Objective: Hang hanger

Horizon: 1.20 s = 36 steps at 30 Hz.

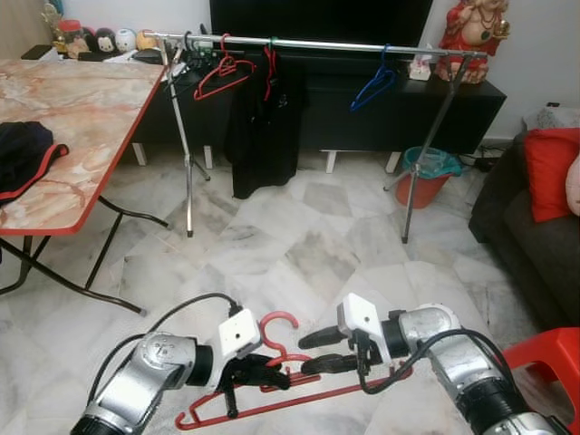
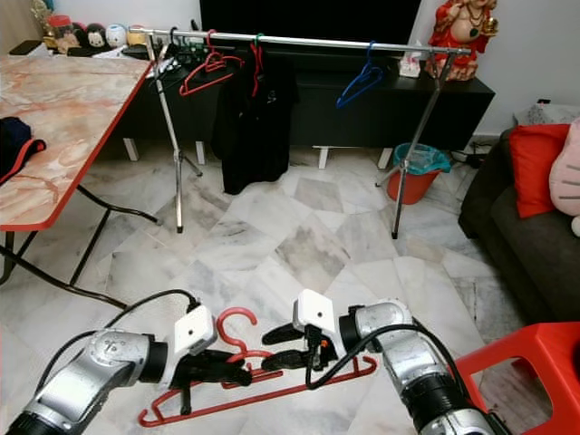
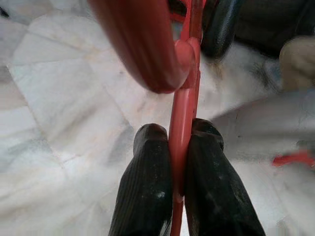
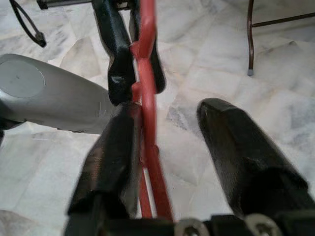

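Low in the frame, the left gripper (image 1: 256, 372) is clamping the red hanger (image 1: 281, 385) while the right gripper (image 1: 319, 352), jaws apart, is straddling it.

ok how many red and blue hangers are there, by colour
red hangers: 2, one held in the left claw at, one bare on the rail at
blue hangers: 1, on the rail
total: 3
darker hangers at the rail's left end are too unclear to count

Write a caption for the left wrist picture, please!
Left gripper pinching the red hanger above the marble floor.
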Tool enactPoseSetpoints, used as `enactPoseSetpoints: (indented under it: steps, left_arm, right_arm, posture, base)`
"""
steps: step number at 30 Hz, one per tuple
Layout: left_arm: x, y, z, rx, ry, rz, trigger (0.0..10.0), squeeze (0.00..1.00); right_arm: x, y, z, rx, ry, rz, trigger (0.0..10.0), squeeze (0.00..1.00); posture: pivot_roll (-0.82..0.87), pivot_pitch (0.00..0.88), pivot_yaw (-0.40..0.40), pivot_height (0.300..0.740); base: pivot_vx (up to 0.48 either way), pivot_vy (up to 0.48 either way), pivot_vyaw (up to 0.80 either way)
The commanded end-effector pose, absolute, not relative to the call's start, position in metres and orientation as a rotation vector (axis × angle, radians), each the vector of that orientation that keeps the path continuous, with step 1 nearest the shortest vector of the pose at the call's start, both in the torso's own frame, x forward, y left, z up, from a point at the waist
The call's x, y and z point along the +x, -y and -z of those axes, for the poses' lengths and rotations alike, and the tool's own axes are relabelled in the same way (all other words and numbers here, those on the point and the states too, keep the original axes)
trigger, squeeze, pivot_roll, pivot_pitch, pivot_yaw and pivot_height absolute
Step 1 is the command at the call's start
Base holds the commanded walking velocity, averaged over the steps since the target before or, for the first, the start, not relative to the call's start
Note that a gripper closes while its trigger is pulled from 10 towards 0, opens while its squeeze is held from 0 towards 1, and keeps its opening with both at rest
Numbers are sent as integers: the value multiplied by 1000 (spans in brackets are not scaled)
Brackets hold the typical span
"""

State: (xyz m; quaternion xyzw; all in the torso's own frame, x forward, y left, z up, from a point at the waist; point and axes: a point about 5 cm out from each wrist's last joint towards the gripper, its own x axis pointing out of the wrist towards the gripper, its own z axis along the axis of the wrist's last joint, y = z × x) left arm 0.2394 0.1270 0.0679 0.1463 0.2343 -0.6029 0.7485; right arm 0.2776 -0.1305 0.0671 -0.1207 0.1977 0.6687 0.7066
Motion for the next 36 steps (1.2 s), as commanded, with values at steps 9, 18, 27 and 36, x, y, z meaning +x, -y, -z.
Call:
enactPoseSetpoints:
  steps: [9,18,27,36]
  left_arm:
    - [260,-149,-57,545,-538,1077,0,0]
    - [284,-206,-56,511,-456,380,10000,0]
    - [253,-282,-41,202,-382,-134,10000,0]
    - [175,-304,38,90,-747,-272,10000,0]
  right_arm:
    - [304,144,-64,-408,-432,-1183,10000,35]
    - [319,204,-37,-241,-516,-398,10000,0]
    - [247,221,40,-50,-816,6,10000,0]
    - [185,213,80,62,-997,173,10000,0]
  posture:
    - [91,0,-68,740]
    - [101,0,-59,740]
    - [121,0,-50,740]
    - [126,0,-47,740]
  base:
    - [0,0,0]
    - [0,0,0]
    - [0,0,0]
    - [0,0,0]
